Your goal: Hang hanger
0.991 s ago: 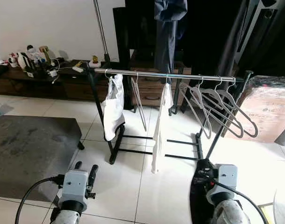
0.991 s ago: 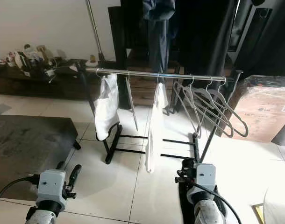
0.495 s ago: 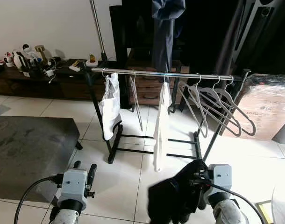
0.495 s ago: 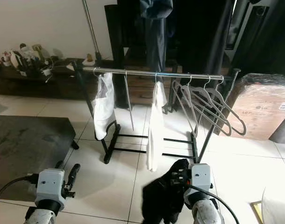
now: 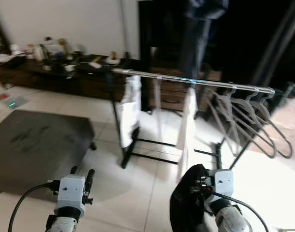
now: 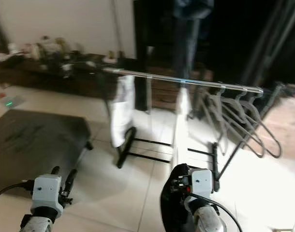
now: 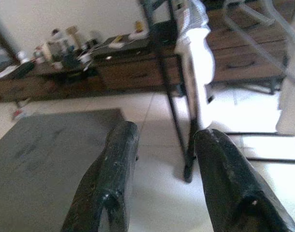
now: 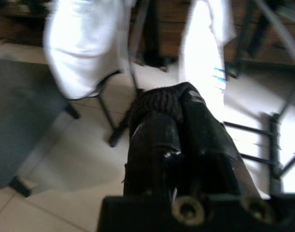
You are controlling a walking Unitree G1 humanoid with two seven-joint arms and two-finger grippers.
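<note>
A clothes rack with a silver rail (image 5: 196,81) stands ahead on the tiled floor. Two white garments (image 5: 128,108) hang on it, and several empty grey hangers (image 5: 254,121) crowd its right end. My right gripper (image 8: 179,113) is low at the front right, short of the rack and shut on a black knitted garment (image 5: 185,200) that drapes over its fingers and hangs down. Any hanger inside the cloth is hidden. My left gripper (image 7: 164,135) is low at the front left, open, with nothing between its fingers (image 5: 89,176).
A dark grey low platform (image 5: 36,145) lies on the floor to the left. A long dark cabinet (image 5: 55,72) with small clutter runs along the back wall. Dark clothing (image 5: 200,29) hangs behind the rack, whose black feet (image 5: 152,157) reach onto the tiles.
The whole picture has shifted and blurred, so the camera is moving. The black garment in my right gripper, spread out to the left half a second ago, now hangs gathered.
</note>
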